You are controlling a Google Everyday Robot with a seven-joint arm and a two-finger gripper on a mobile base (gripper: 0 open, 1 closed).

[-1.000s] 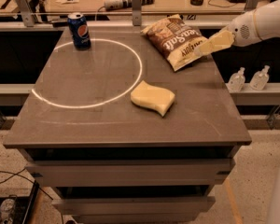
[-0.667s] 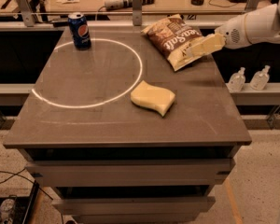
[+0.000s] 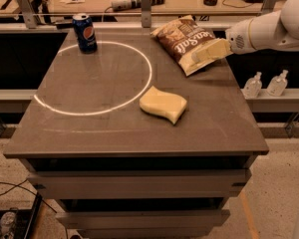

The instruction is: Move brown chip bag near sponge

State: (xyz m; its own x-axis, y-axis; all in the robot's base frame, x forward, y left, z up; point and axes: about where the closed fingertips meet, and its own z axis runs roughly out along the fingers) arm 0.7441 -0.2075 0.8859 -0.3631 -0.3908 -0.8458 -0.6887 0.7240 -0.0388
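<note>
The brown chip bag lies flat at the back right of the table, its white "Sea Salt" script facing up. The pale yellow wavy sponge lies nearer the front, about a hand's width in front of the bag and apart from it. My gripper reaches in from the right on the white arm and sits at the bag's near right end, over its pale band. It is open and does not have hold of the bag.
A blue Pepsi can stands upright at the back left, on a white circle marked on the dark table. Two small clear bottles stand on a ledge right of the table. A cluttered bench runs behind.
My arm has moved left, bringing the gripper from just off the bag's right end onto it. The bag, sponge and can have not moved.
</note>
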